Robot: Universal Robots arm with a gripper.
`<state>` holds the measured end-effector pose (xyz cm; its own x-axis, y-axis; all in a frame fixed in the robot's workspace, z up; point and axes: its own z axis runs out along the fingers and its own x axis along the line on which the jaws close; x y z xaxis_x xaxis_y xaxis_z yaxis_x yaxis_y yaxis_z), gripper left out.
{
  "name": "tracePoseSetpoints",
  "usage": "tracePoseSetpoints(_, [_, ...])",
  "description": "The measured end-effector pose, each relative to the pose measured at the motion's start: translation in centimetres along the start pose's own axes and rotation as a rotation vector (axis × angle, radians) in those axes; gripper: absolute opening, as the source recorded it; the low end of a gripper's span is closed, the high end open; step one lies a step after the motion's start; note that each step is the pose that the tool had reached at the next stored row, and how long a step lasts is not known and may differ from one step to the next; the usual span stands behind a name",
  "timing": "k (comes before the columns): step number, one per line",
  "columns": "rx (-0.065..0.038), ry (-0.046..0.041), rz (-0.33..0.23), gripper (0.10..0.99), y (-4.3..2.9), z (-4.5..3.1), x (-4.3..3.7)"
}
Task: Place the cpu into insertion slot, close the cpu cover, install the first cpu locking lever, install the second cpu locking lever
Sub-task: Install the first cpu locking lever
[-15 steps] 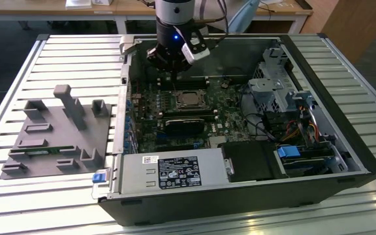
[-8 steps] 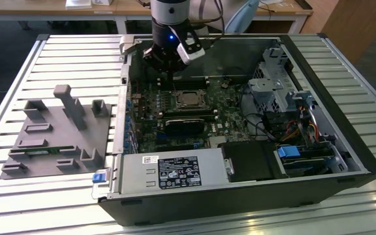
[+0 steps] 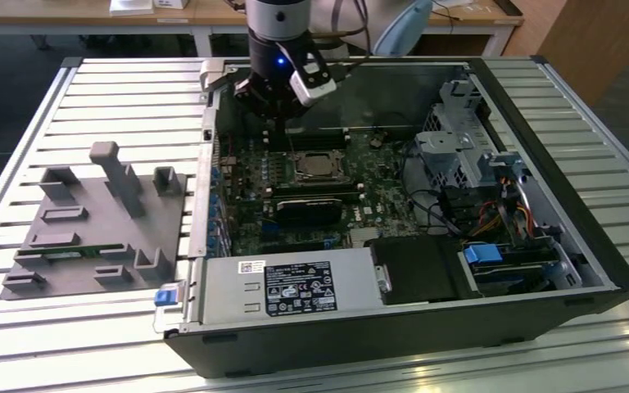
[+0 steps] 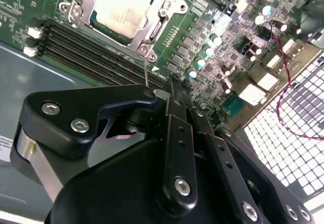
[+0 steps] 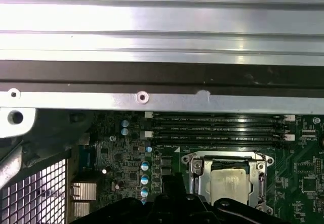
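Gripper (image 3: 282, 129) near case rim (image 3: 402, 62), cpu (image 3: 317, 166) seated

Colours noted: circuit board (image 4: 30, 4) green with fine pale print; cpu (image 4: 121, 9) pale silver-beige; cpu cover (image 4: 82, 4) bright silvery; memory slots (image 4: 86, 49) black parallel stripes; rear panel (image 4: 288, 128) dark mesh with white square holes; wire (image 4: 283, 57) red-black twist; fixture block (image 3: 96, 221) flat grey; table (image 3: 128, 90) silver-white slats.

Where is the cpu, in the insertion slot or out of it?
In. The cpu lies flat on the green board, framed by the silvery cpu cover.
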<state>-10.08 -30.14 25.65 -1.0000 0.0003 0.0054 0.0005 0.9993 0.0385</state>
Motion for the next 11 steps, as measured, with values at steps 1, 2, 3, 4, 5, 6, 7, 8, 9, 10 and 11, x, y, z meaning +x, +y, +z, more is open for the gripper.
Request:
tracePoseSetpoints(1, [0.0, -0.0001, 0.0, 0.106, 0.11, 0.03, 0.02])
tracePoseSetpoints(2, [0.0, -0.0001, 0.0, 0.106, 0.25, 0.06, 0.03])
tracePoseSetpoints(3, [0.0, -0.0001, 0.0, 0.106, 0.37, 0.09, 0.03])
tracePoseSetpoints(4, [0.0, -0.0001, 0.0, 0.106, 0.5, 0.13, 0.03])
tracePoseSetpoints(5, [0.0, -0.0002, 0.0, 0.106, 0.64, 0.16, 0.03])
tracePoseSetpoints(6, [0.0, -0.0001, 0.0, 0.106, 0.8, 0.18, 0.03])
tracePoseSetpoints(7, [0.0, -0.0001, 0.0, 0.106, 0.95, 0.2, 0.03])
tracePoseSetpoints(8, [0.0, -0.0001, 0.0, 0.106, 1.08, 0.22, 0.03])
tracePoseSetpoints(9, [0.0, -0.0001, 0.0, 0.106, 1.16, 0.23, -0.01])
tracePoseSetpoints(10, [0.0, -0.0001, 0.0, 0.106, 1.2, 0.24, -0.08])
tracePoseSetpoints(11, [0.0, 0.0, 0.0, 0.106, 1.22, 0.24, -0.16])
